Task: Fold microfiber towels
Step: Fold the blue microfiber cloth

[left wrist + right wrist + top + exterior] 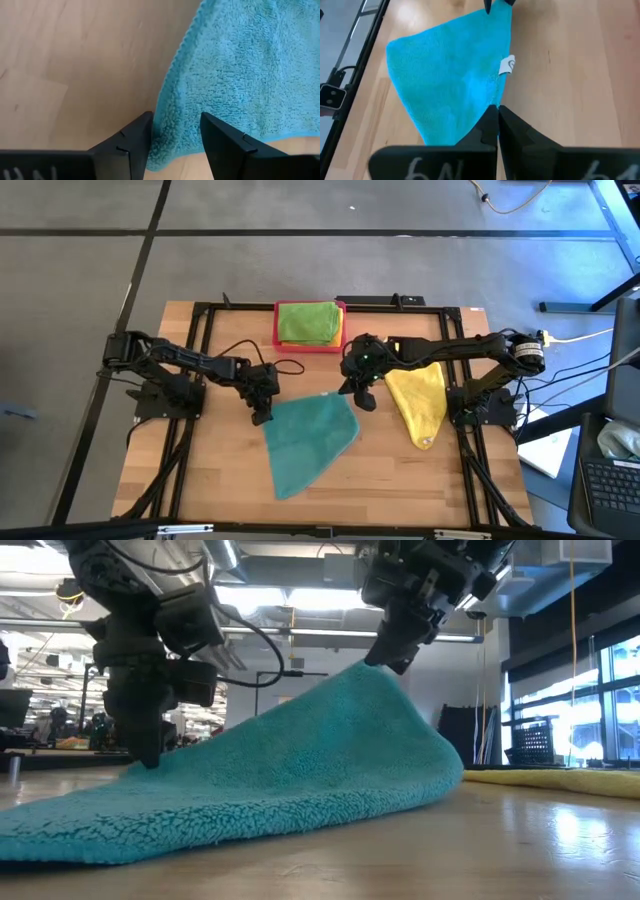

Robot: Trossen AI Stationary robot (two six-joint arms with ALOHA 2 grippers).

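Teal towel (308,442) is mid-table on the wooden table (400,470). Right gripper (358,392) has its fingers pressed together, pinching the towel's far right corner and holding it up off the wood. Left gripper (262,416) is down at the far left corner w/ fingers spread, the towel edge sitting between them. Yellow towel (420,402) lies to the right; green towel (308,322) is in the pink tray (310,345) at the back.

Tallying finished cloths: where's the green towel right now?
In the high view, the green towel lies folded in the pink tray at the table's far edge, centre, behind the teal towel.
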